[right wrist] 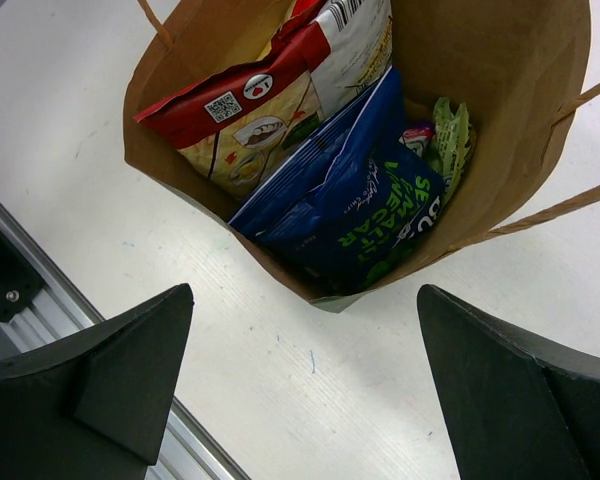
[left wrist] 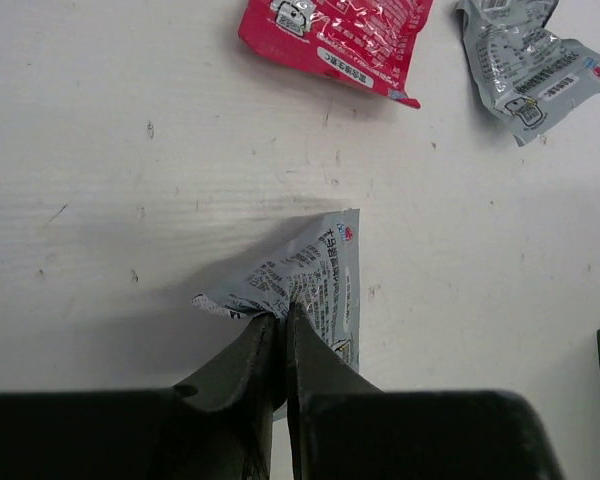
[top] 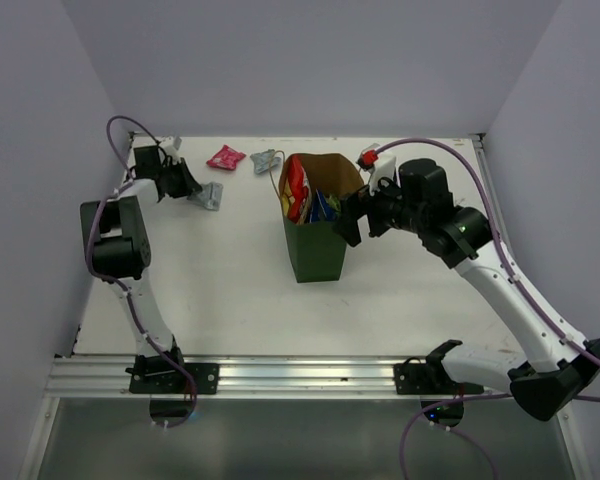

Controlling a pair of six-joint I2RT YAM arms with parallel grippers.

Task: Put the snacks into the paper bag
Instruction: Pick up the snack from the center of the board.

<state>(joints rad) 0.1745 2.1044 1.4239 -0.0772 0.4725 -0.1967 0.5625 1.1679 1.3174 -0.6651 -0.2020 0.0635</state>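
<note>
The left claw (left wrist: 283, 318) pinches a silver-grey packet (top: 211, 196), upper left, to lift it. The right claw (right wrist: 302, 300) is spread beside the middle paper bag (top: 315, 255), maybe to steady it.

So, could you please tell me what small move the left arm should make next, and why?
Probably lift the left gripper a little. Its jaws look shut on a grey packet that sits low at the table, and the bag stands tall to its right, so the packet needs height to clear the rim.
</note>
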